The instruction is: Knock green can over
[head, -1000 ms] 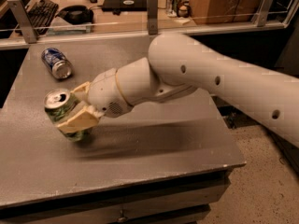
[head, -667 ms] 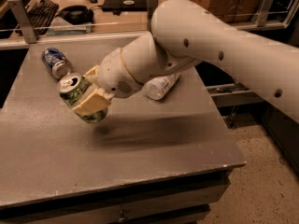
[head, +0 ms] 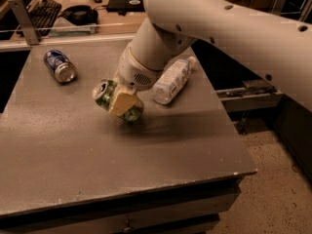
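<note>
Tilting the green can (head: pixel 104 94) far off upright, the robot's tool (head: pixel 118 103) is clamped on it near the middle of the tabletop (head: pixel 97 165), in the single camera view. One pale finger (head: pixel 125 101) lies flat across the can's side, and the silver top points up and away to the tool's left. Whether the can's lower edge touches the tabletop or hangs just above it cannot be told (a shadow sits close under it). A blue can (head: pixel 59 66) lies on its side well apart, beyond and to the left of the tool. A clear plastic bottle (head: pixel 170 81) lies just to the tool's right, close by the wrist of the white arm (head: pixel 224 26).

The task looks close to done but not finished: the can leans in the grip and is not yet resting on its side. Doing this step well probably means carrying the lean through until the can's side lies along the tabletop, then parting the fingers and lifting clear without dragging it. The bare stretch in front of the tool seems the safest landing spot. A round can may roll once freed, so a low, gentle release aimed away from the bottle and the blue can would likely keep it from bumping either.
</note>
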`<state>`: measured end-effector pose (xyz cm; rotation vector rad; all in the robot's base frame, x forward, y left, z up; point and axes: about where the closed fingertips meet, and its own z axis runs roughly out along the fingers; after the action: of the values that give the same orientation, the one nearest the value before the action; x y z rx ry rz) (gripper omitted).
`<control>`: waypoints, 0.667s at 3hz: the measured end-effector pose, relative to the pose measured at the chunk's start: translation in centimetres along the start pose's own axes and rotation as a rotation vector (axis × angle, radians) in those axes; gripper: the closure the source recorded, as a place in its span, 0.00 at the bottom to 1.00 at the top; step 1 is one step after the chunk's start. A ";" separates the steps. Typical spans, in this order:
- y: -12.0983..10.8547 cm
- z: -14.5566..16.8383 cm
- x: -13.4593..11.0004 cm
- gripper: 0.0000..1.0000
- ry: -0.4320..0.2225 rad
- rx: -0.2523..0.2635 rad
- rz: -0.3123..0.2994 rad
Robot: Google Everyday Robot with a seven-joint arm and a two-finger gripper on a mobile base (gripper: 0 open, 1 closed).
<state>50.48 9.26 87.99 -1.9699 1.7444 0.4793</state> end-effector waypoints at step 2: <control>-0.9 0.4 2.4 0.54 0.159 0.016 -0.029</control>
<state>51.74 7.59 86.48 -2.0683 1.8053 0.3049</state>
